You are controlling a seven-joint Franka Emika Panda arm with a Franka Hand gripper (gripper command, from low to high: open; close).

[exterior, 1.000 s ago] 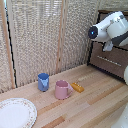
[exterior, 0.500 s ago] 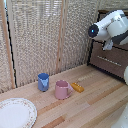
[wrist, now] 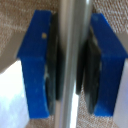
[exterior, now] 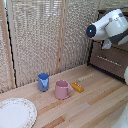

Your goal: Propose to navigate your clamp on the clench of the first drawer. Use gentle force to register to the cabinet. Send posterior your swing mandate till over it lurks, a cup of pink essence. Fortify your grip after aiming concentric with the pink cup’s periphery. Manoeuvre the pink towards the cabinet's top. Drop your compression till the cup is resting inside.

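I see the cabinet (exterior: 112,62) at the exterior view's right, my clamp (wrist: 70,65) up against its first drawer (exterior: 111,59) with both blue fingers (wrist: 35,65) closed around the clench of the first drawer (wrist: 73,60), and the pink cup (exterior: 62,89) well apart on the table (exterior: 95,107) beside a blue cup (exterior: 43,81).

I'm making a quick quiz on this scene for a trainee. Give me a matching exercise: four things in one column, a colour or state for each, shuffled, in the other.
Things:
1. pink cup
2. blue cup
3. plate
4. tool

Descriptions:
A. white, at the table's near corner
B. blue fingers on either side of a silver bar
C. stands between a blue mug and a small orange thing
D. nearest the slatted screen

Pairs: 1-C, 2-D, 3-A, 4-B
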